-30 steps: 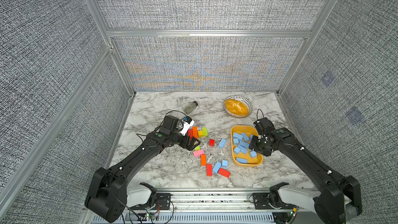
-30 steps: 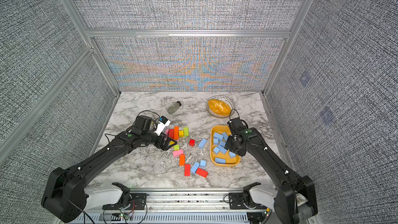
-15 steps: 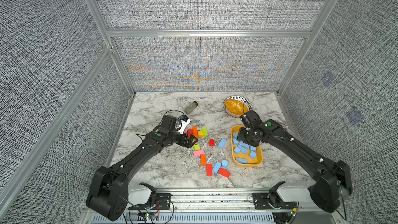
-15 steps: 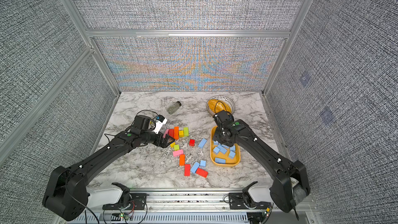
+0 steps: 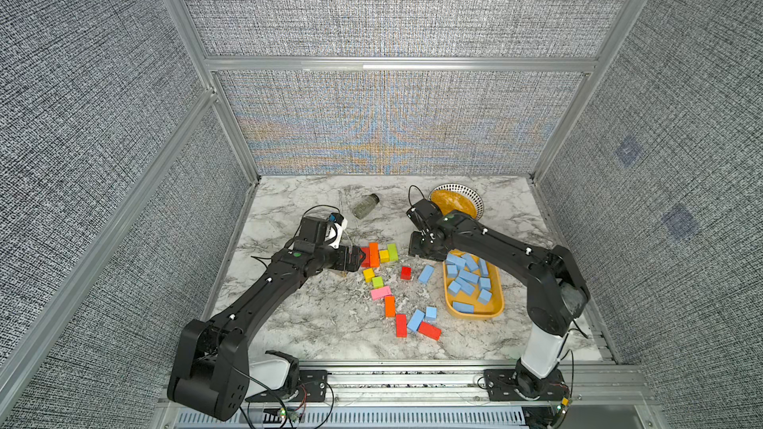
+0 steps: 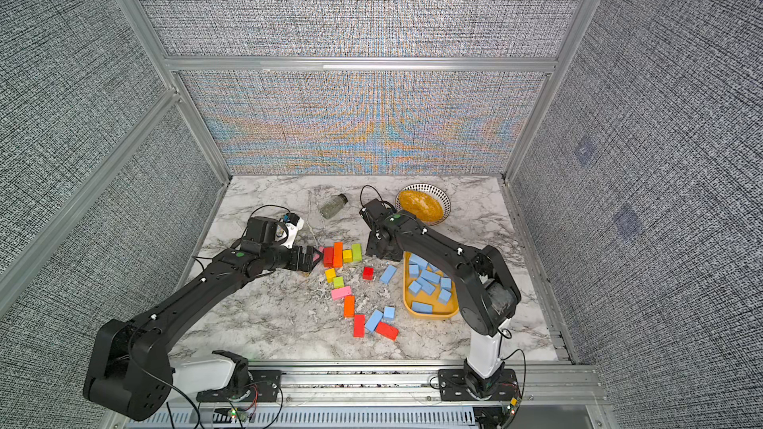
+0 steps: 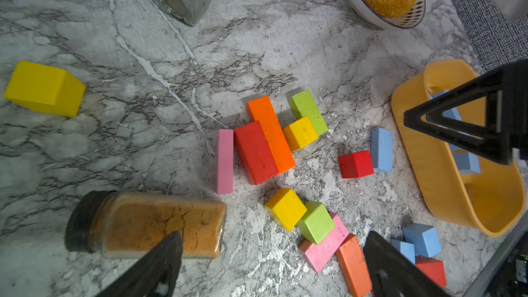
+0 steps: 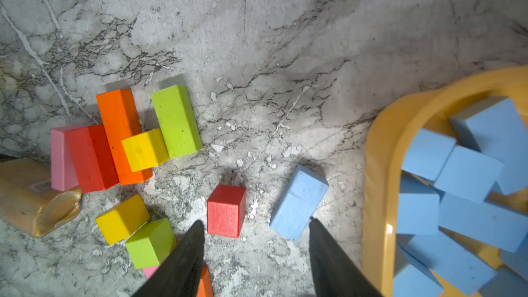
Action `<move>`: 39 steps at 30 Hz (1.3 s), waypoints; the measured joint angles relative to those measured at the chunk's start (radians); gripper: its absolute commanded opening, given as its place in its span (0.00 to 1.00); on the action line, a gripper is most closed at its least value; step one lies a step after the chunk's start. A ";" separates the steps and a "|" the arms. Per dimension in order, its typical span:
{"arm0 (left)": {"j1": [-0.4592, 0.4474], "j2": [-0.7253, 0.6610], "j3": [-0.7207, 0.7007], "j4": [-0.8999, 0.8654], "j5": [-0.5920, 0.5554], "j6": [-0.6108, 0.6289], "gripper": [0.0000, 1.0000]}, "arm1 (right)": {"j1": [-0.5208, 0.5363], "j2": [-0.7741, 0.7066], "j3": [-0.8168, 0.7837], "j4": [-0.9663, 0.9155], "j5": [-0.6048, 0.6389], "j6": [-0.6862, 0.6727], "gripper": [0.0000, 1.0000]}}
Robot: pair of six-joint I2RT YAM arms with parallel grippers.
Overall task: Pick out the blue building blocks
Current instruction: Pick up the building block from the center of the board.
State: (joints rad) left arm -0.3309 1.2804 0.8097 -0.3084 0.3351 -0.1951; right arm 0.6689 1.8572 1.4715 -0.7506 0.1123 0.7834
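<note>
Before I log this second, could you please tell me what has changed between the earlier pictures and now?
The right end effector swung off the yellow tray toward the table's middle and now hangs open and empty by the loose blue bar. Nothing was visibly taken or released. The left end effector, open, moved a little back and to the left; nothing else moved.

You've got a marble tabletop (image 5: 313, 323) under everything. At the back a clear glass jar (image 5: 366, 205) lies tipped over, and further right sits a patterned bowl (image 5: 462, 188) with orange-yellow filling. A brown spice jar (image 7: 148, 224) lies flat just beside a tight cluster: pink bar (image 7: 225, 161), red bar (image 7: 255, 152), orange bar (image 7: 270, 132), yellow cube (image 7: 300, 133) and green bar (image 7: 308, 111). A red cube (image 7: 355, 164) sits apart.
</note>
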 measured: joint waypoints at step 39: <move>0.027 0.057 0.024 -0.001 0.018 0.004 1.00 | -0.039 0.130 -0.091 -0.017 -0.147 0.051 0.18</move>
State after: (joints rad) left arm -0.3042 1.3373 0.8333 -0.3092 0.3527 -0.1913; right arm 0.6300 1.9873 1.3808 -0.7677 -0.0345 0.8341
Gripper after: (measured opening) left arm 0.999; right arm 0.252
